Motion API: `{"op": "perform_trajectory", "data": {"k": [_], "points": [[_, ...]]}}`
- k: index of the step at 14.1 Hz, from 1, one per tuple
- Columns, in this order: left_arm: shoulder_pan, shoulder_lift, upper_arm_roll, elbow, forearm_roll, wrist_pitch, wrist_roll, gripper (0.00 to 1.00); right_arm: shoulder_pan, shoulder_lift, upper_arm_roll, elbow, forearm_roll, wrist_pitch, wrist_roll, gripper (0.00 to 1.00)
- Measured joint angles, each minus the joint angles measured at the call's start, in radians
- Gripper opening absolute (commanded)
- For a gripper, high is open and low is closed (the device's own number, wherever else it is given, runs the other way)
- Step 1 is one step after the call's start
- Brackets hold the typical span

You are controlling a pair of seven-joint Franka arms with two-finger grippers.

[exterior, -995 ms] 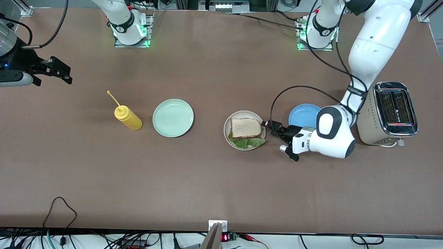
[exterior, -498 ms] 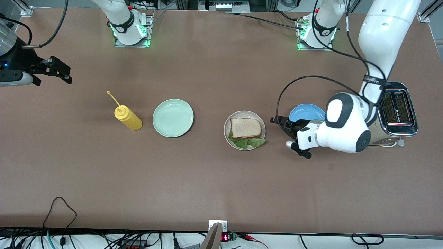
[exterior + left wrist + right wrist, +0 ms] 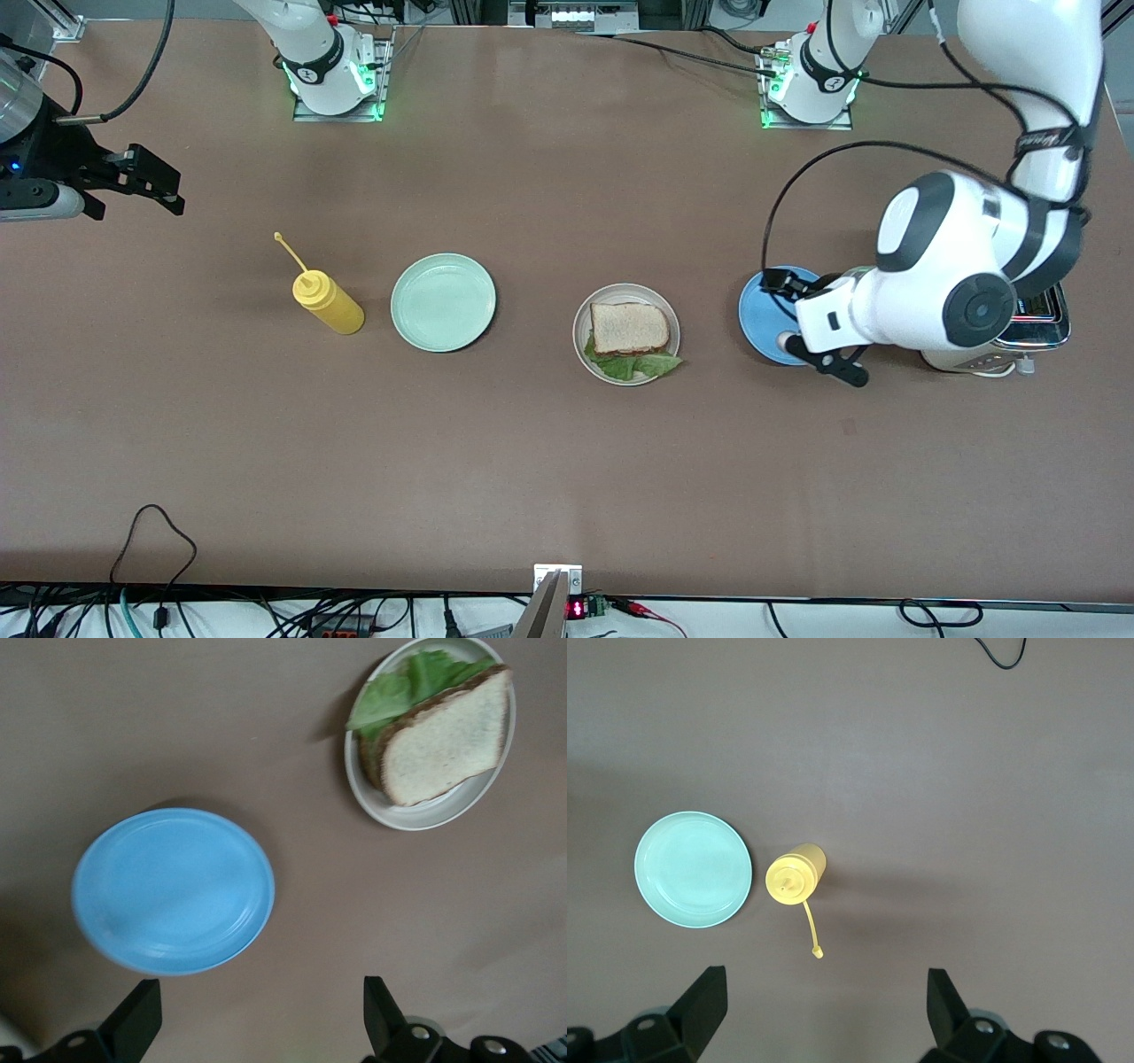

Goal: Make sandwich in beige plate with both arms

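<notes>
Front view: the sandwich (image 3: 630, 330) lies on the beige plate (image 3: 588, 311), long axis three to nine o'clock, lettuce poking toward six. The left gripper (image 3: 819, 323) hangs over the blue plate (image 3: 758, 312).

Left wrist view: fingers (image 3: 133, 1022) spread wide, empty.

Right wrist view: the right gripper (image 3: 819, 1014) is wide, empty, over the table.

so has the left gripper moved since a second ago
Yes. The left gripper has drawn away from the beige plate, toward the toaster, and is now over the blue plate.

Even, bright overhead light; soft short shadows hug the plates. The counter (image 3: 549, 461) is matte, without glare. Green lamps glow at both arm bases. The left wrist view is slightly blurred.
</notes>
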Motion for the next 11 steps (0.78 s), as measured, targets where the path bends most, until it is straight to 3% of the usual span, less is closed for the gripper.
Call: {"op": "perform_trajectory", "data": {"k": [3, 6, 9, 11], "points": [[0.001, -0.073, 0.013, 0.023, 0.083, -0.061, -0.045, 1.0, 0.0, 0.0, 0.0, 0.001, 0.0, 0.0, 0.0, 1.0], [-0.001, -0.12, 0.032, 0.115, 0.134, -0.154, -0.054, 1.0, 0.001, -0.001, 0.002, 0.007, 0.0, 0.0, 0.0, 1.0], [-0.014, -0.194, 0.11, 0.13, 0.136, -0.167, -0.058, 1.0, 0.001, -0.001, 0.004, 0.012, 0.0, -0.007, -0.001, 1.0], [-0.027, -0.274, 0.177, 0.077, 0.119, -0.128, -0.071, 1.0, 0.001, 0.001, 0.004, 0.012, -0.001, -0.01, -0.001, 1.0]]}}
